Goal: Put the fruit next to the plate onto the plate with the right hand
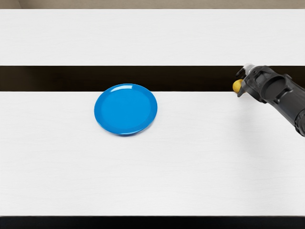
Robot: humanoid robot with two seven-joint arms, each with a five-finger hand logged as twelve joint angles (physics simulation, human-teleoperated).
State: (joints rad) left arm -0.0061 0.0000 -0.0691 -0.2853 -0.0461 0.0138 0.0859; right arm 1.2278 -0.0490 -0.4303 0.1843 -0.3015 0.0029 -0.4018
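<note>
- We are finding open room for travel across the near stretch of the white tabletop (190,181).
- We are noting the round blue plate (125,109) lying flat, nothing on it.
- We are seeing the dark right hand (252,82) closed around the small round yellow fruit (237,86), well right of the plate, at the table's far edge beside the dark gap (71,78).
- We are advising a level carry leftward, with a low release over the plate's centre.

Single head view, high above the near edge, angled down across the white table (190,167), moderately distant
</note>
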